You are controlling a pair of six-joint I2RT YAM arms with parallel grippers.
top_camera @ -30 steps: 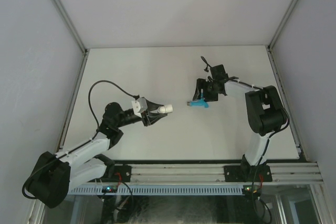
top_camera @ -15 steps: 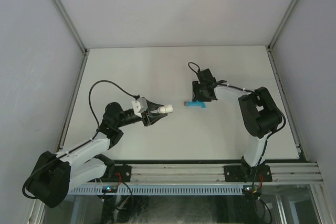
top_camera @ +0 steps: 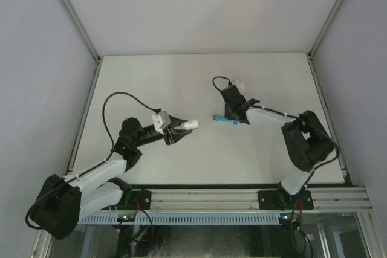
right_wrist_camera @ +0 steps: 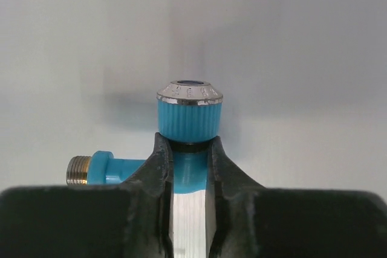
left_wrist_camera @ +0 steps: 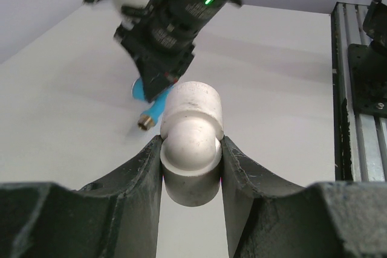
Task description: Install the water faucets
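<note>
Right arm on the move: its wrist has swung in toward the left since a second ago, and the jaws that stood apart then have snapped together. The right end effector (top_camera: 233, 116) is now clamped on the water faucet (top_camera: 225, 119). The wrist view shows it nicely, with the two fingers pinching the blue neck just under the ribbed handle cap and the brass threaded end poking out to the left. The faucet sits a little right of centre on the surface (top_camera: 181, 83), nudged slightly leftward from where it lay. Whether it has cleared the surface yet, I cannot tell.

Over on the left, no change. The left end effector (top_camera: 177, 129) holds the white pipe fitting (top_camera: 192, 124) squeezed between its fingers, open mouth aimed right, toward the faucet.

So where do we stand? Both parts are in hand, and that is the pickup done. The joining is all still to come. A clear gap separates thread from fitting, and they are not lined up. The thread points left but sits a touch farther back than the fitting's mouth. Next up, by my reading: bring the thread to the mouth, square it, then turn it in.
</note>
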